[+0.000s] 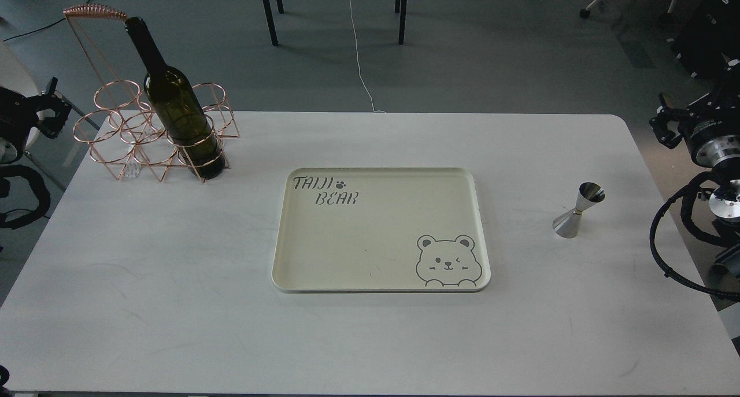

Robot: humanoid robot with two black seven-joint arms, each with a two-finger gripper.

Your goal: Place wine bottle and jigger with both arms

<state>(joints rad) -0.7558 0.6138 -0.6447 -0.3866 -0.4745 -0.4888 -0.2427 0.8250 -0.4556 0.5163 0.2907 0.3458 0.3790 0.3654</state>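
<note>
The wine bottle [179, 111], dark olive-green with a long neck, stands upright in the front right ring of a copper wire rack [124, 137] at the table's back left. The jigger [578, 210], small and silver, stands upright on the table at the right. My left gripper [53, 105] is at the left edge, off the table, left of the rack, with its fingers apart and empty. My right gripper [660, 124] is at the right edge, beyond the table, behind and to the right of the jigger, with its fingers apart and empty.
A cream tray [381, 273] with a bear drawing and "TAIJI BEAR" lettering lies in the middle of the white table [173, 304]. The rack has a tall copper handle [92, 11]. Chair legs and cables are on the floor behind.
</note>
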